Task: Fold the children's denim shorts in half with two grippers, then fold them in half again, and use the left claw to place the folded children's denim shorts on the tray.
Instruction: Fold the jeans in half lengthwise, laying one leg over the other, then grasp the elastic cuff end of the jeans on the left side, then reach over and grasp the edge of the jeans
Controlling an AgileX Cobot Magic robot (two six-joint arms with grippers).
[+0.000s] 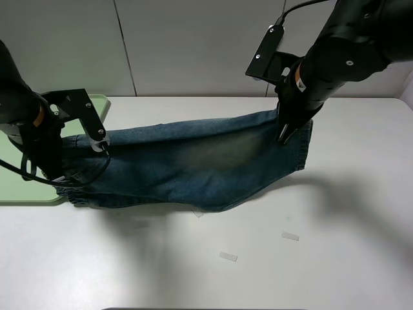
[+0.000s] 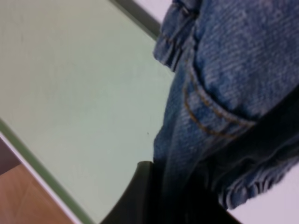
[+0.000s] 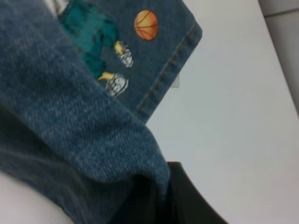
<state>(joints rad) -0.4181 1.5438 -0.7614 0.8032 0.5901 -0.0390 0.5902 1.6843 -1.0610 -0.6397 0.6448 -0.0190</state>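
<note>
The children's denim shorts (image 1: pixel 193 161) hang stretched between the two grippers, sagging onto the white table (image 1: pixel 335 258) in the middle. At the waistband end my left claw (image 1: pixel 57 173) is shut on the cloth, at the right edge of the pale green tray (image 1: pixel 13 177). In the left wrist view, gathered denim with a pocket seam (image 2: pixel 233 74) hangs over the tray (image 2: pixel 84 93). My right gripper (image 1: pixel 285 134) is shut on a leg hem and holds it above the table. The right wrist view shows the cartoon figure patch (image 3: pixel 93 42) on the leg.
Two small white tape strips (image 1: pixel 228 256) (image 1: pixel 290 236) lie on the table in front of the shorts. A grey panelled wall (image 1: pixel 193 45) runs along the table's far edge. The tray sits at the table's left side.
</note>
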